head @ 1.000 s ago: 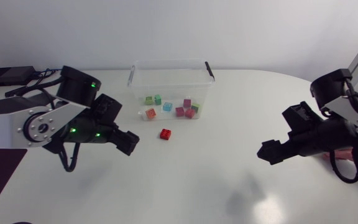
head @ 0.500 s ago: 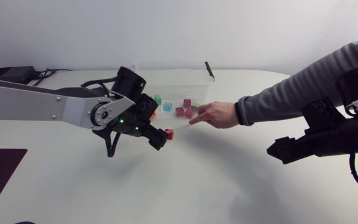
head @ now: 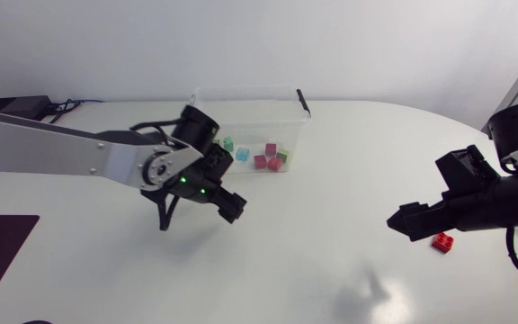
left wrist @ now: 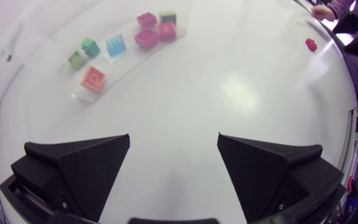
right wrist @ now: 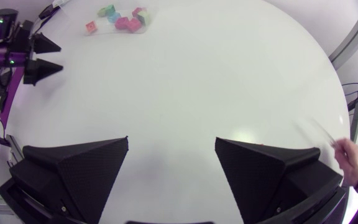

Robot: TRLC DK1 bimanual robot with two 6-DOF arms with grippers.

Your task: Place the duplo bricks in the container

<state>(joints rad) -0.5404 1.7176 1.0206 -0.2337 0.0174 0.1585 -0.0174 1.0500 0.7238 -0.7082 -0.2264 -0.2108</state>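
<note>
1. The step in hand appears to be the pickup of the last loose brick. 1 red duplo brick [head: 442, 241] lies on the white worktop [head: 313, 270], well apart from the clear container [head: 241, 89] and just beside the right arm [head: 502, 202].
2. The other bricks [head: 268, 157], green, blue, orange and magenta among them, already sit inside the container near its front wall.
3. The right jaws stand released and empty above bare worktop. In the head view the red brick lies beside them, a little behind their tips, and the right wrist view shows only a sliver of it.
4. The left jaws are likewise released and hold nothing. They hover over the worktop just in front of the container, with the left arm [head: 79, 157] stretched in from the side.
5. The next move probably falls to the right arm. It would need to draw back over the red brick, lower to straddle it, clench, then carry it across to the container.
6. The red brick is small and low, so the jaws likely need squaring to its sides before they close.
</note>
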